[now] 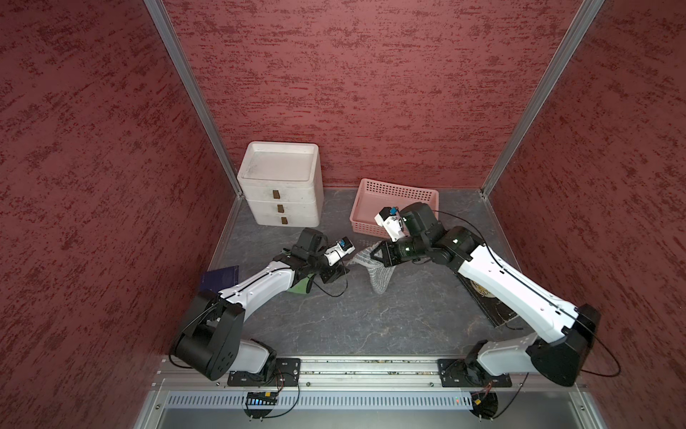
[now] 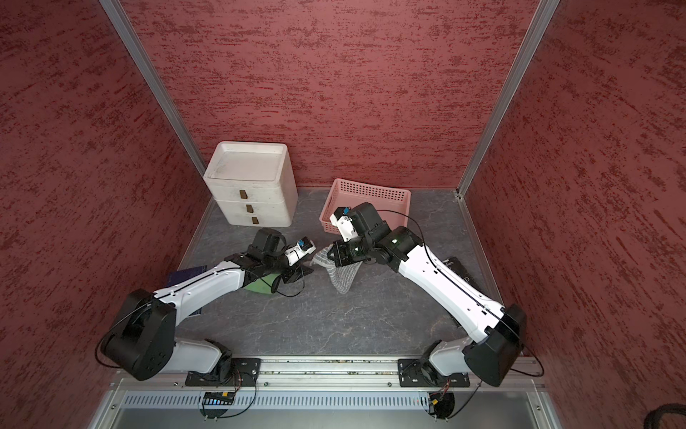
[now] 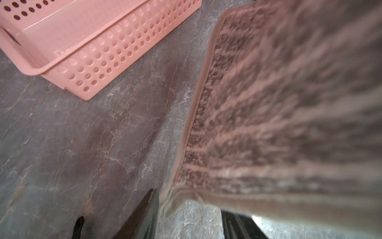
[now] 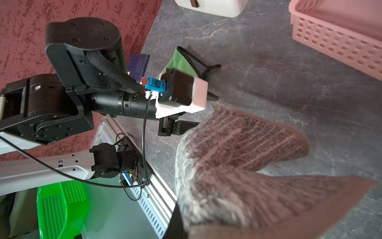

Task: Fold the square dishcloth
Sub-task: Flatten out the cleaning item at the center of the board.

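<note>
The grey marbled tabletop (image 1: pixel 334 319) fills the floor of the red-walled booth. A white drawer unit (image 1: pixel 282 185) stands at the back on the left, with a pink basket (image 1: pixel 365 223) near it on the right. A dark book (image 1: pixel 490 304) lies partly under the right forearm. In both top views the dishcloth (image 1: pixel 380 276) (image 2: pixel 343 276) hangs mid-tabletop, in front of the basket. It is lifted by the right gripper (image 1: pixel 374 256), whose jaws are pressed together on its upper edge. I cannot tell whether its lowest tip touches the surface. The left gripper (image 1: pixel 345 264) sits just beside the cloth's other raised corner. In the left wrist view its jaws stand spread with that hemmed corner between them, not pinched. A green cloth (image 1: pixel 300 288) and a blue book (image 1: pixel 219 278) lie beneath the left arm.
</note>
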You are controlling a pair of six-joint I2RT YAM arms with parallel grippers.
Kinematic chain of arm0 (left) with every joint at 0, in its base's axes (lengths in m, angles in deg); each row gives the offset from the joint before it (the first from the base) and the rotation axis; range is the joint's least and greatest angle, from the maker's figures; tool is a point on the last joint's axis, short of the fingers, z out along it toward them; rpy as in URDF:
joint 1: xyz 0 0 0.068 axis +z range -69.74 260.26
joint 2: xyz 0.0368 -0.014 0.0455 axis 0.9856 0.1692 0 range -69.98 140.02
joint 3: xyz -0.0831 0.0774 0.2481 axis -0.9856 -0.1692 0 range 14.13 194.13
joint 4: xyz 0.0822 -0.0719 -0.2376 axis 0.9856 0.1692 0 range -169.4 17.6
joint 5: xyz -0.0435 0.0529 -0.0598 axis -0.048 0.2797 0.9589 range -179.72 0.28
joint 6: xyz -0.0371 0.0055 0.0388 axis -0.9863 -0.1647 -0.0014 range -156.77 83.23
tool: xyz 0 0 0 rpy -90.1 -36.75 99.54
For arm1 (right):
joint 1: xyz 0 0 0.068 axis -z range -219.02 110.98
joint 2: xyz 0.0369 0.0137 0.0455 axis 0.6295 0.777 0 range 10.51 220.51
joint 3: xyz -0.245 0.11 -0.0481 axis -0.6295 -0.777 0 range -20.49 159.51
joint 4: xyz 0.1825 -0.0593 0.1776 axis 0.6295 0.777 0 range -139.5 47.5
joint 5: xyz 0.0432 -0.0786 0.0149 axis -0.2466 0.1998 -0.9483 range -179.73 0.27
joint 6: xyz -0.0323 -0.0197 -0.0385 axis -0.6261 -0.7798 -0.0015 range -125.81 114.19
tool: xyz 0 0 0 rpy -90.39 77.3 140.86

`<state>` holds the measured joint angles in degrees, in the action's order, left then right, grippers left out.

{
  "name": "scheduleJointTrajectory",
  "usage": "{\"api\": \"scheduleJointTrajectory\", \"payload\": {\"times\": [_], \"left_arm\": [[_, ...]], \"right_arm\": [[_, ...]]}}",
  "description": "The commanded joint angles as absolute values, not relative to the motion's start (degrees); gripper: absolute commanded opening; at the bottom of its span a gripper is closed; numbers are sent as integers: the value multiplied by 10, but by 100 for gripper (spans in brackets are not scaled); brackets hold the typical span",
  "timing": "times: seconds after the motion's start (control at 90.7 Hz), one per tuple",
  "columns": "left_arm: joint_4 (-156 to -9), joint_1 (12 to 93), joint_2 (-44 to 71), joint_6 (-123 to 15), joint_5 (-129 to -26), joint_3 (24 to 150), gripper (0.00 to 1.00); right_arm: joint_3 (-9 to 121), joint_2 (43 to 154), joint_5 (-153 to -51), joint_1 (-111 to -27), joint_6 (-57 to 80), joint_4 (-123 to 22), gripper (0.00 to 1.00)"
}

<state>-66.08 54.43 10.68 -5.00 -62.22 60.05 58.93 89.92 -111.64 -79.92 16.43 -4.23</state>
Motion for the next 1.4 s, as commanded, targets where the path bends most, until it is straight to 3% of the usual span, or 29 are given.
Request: {"api": "scheduleJointTrajectory", "payload": {"times": [0.0,0.099,0.143,0.22,0.231,0.353,0.639,0.904,1.003,1.102,1.179,1.3,1.388], "left_arm": [[-652,538,99,-42,-583,619,53],[-685,537,90,-29,-582,603,51],[-701,537,89,-21,-587,594,42],[-743,538,92,2,-617,577,1],[-753,538,93,4,-625,574,0],[-776,554,76,21,-656,565,0],[-570,549,-74,122,-720,611,0],[-500,509,12,153,-932,782,0],[-397,484,22,153,-955,846,0],[-284,435,-2,163,-956,827,0],[-227,375,-20,158,-959,770,0],[-197,273,-2,95,-951,653,0],[-222,221,42,55,-941,599,0]], "right_arm": [[574,876,-1120,-804,174,-72,0],[566,863,-1123,-804,176,-78,0],[562,859,-1120,-804,176,-78,0],[555,849,-1116,-803,176,-77,0],[554,848,-1115,-803,177,-77,0],[535,833,-1109,-802,187,-81,0],[501,838,-1039,-772,190,-50,5],[595,927,-1058,-694,163,-49,2],[593,930,-1060,-687,172,-53,5],[516,907,-1067,-691,195,-73,6],[412,868,-1072,-699,222,-110,14],[249,786,-1075,-726,273,-155,38],[164,717,-1068,-743,305,-145,67]]}}
